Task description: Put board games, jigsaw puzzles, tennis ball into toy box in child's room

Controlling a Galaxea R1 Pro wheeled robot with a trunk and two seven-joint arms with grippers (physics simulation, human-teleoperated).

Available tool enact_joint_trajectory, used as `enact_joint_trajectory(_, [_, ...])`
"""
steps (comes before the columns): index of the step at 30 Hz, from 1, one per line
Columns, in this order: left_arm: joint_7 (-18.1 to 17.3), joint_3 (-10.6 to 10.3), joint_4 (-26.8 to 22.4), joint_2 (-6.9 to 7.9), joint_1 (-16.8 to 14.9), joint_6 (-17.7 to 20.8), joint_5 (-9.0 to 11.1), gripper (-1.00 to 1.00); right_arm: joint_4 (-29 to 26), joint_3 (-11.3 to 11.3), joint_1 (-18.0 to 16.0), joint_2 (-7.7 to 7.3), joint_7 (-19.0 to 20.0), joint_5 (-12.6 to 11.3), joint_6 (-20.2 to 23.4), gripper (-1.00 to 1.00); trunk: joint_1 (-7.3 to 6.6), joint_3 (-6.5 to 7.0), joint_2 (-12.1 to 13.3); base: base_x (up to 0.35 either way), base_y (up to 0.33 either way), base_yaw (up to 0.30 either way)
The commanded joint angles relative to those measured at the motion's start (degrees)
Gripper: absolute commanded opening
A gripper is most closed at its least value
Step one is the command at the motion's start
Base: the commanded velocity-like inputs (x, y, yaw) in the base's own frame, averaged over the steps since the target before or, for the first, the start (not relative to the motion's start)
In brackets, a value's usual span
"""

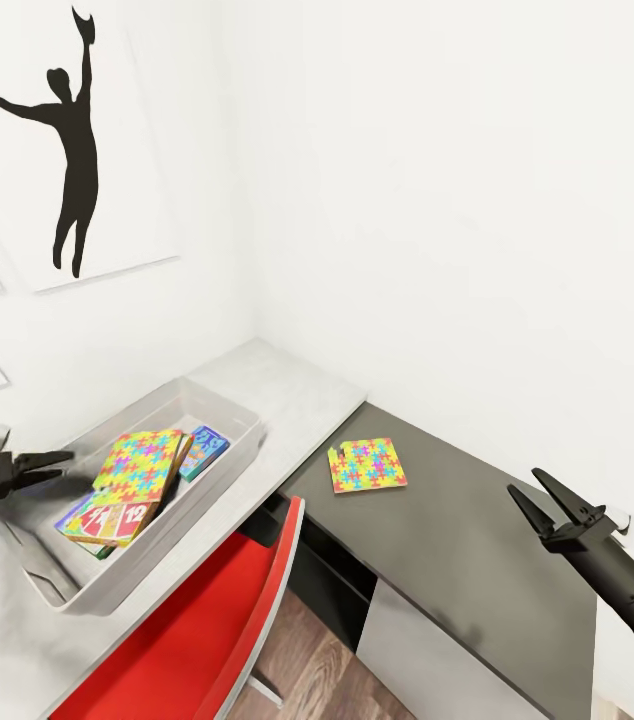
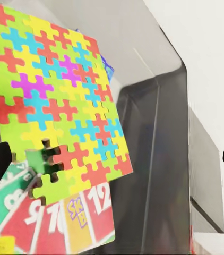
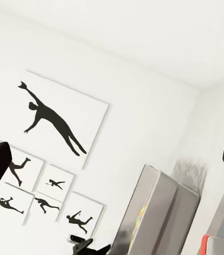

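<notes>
At the far left of the head view the left gripper (image 1: 57, 462) hangs just over the near-left rim of the toy box (image 1: 232, 462), its fingers spread wide apart and holding nothing. I judge it sits there because the box is where everything is meant to end up. The box stands on the light-grey table (image 1: 287, 390), pushed toward the corner of the white walls, under the black dancer picture (image 1: 69, 140) in the upper left. Inside it a jigsaw puzzle (image 1: 142, 465) lies tilted on top of a red and green board game (image 1: 107, 520), with a small blue board game (image 1: 204, 450) leaning at the far side, so the pile sits uneven and takes up much of the floor of the box. In the left wrist view the same puzzle (image 2: 59, 101) sits close under the camera, one corner notched. Below the middle of the frame a red chair (image 1: 207, 630) is tucked against the table edge and narrows the approach from the front. Right of centre the second jigsaw puzzle (image 1: 367, 465) lies flat on the lower dark-grey desk (image 1: 477, 540), near its back edge and well apart from the box, with bare desk on every side. At lower right the right gripper (image 1: 542, 495) hovers above that desk with its fingers spread wide and empty, well apart from the puzzle. A thin flat square on a flat top offers little edge to catch, so sliding it to the desk rim looks easiest. I cannot see the tennis ball.
</notes>
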Motion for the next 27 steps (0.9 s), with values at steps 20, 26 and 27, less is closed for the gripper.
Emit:
enact_joint_trajectory(20, [-13.03,0.00,4.27,1.79,0.84,-2.92,0.24,1.00,-0.08,-0.30,0.02,0.29,0.19,0.18,0.10,1.00,0.01,0.20,-0.04,-0.004,0.002,-0.025])
enact_joint_trajectory(26, [-13.03,0.18,4.10,1.77,0.84,-2.93,0.27,1.00,-0.08,-0.31,0.02,0.59,0.25,1.73,0.09,1.00,0.01,0.64,-0.04,-0.151,0.071,-0.187])
enact_joint_trajectory(27, [-13.03,0.19,4.09,1.77,0.84,-2.93,0.27,1.00,-0.08,-0.32,0.02,0.63,0.25,1.80,0.08,1.00,0.01,0.72,-0.04,-0.082,0.029,-0.199])
